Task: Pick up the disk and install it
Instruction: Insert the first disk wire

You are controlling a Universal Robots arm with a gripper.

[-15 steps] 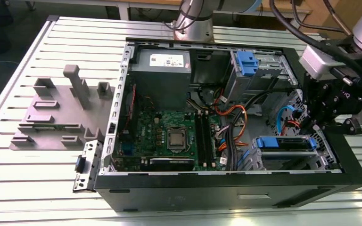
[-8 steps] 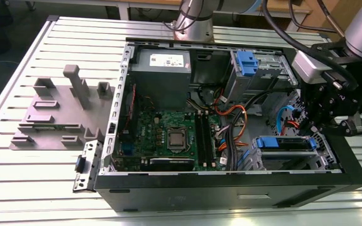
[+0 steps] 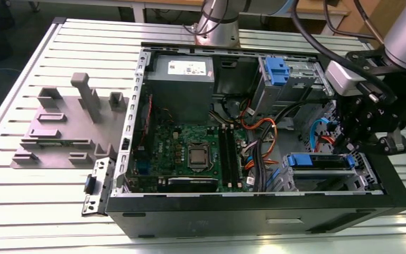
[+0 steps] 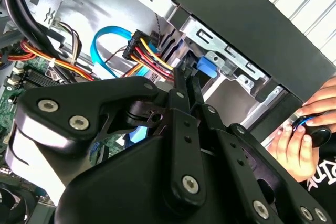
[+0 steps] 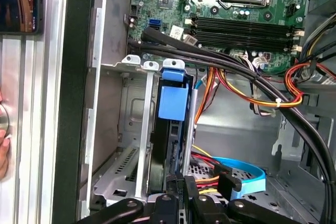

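First wrist view: jaws (image 5: pixel 178 184) closed beside the blue-railed disk (image 5: pixel 170 129) standing in its bay.

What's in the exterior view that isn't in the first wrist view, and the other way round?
Exterior view's extras: the grey slotted block on the table, the robot's base, and the grey power box inside the computer case.
First wrist view's extras: a phone lying beside the case, and the edge of a person's hand.
Shared: the disk with its blue carrier in the metal bay, the green motherboard with its processor chip, and the orange and yellow cables.
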